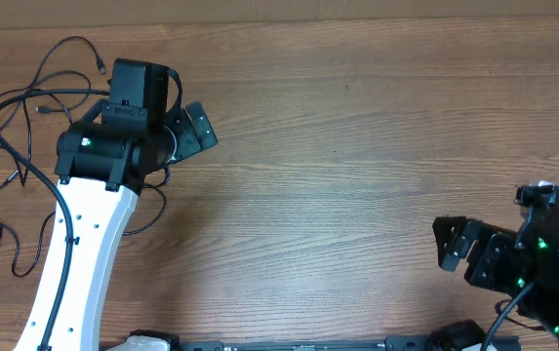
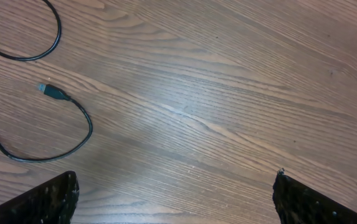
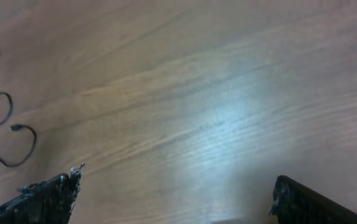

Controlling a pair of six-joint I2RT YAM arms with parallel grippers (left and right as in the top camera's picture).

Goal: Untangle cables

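Cables point(image 1: 64, 93) sprawl in loose loops on the table point(image 1: 357, 146), just left of the left gripper point(image 1: 193, 135), whose jaws stand apart and empty. The right gripper point(image 1: 452, 246), also spread, sits well apart from them. The cord is probably light, limp and slippery; pinch it behind the plug point(image 2: 52, 91).

I count two grippers, the left gripper point(image 1: 193, 132) and the right gripper point(image 1: 458, 246), with two fingers each, four in all. There is one table point(image 1: 357, 146). The cables point(image 1: 64, 41) lie behind the left gripper as loose strands that cross too often for me to count cords; overhead I make out four plug ends. Ahead-left of its fingers, the left wrist view shows two cord stretches and one plug point(image 2: 52, 91).
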